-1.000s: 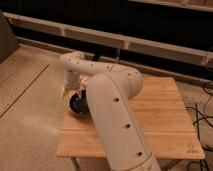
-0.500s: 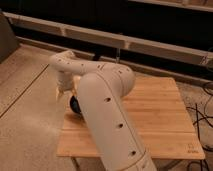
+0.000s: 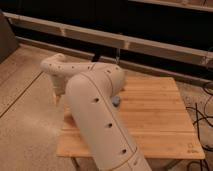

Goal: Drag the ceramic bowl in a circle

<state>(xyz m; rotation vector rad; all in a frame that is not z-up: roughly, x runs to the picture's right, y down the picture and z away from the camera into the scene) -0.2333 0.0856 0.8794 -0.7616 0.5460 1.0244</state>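
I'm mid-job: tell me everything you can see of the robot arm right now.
The arm is a thick, smooth cream-white shell, plastic-looking, dotted with small dark holes. Its big link rises from the bottom edge, slanting up-left over the wooden table, then folds at a rounded elbow into a slimmer link running left. That link turns down at the table's left edge, where the gripper hangs. What it touches cannot be seen.
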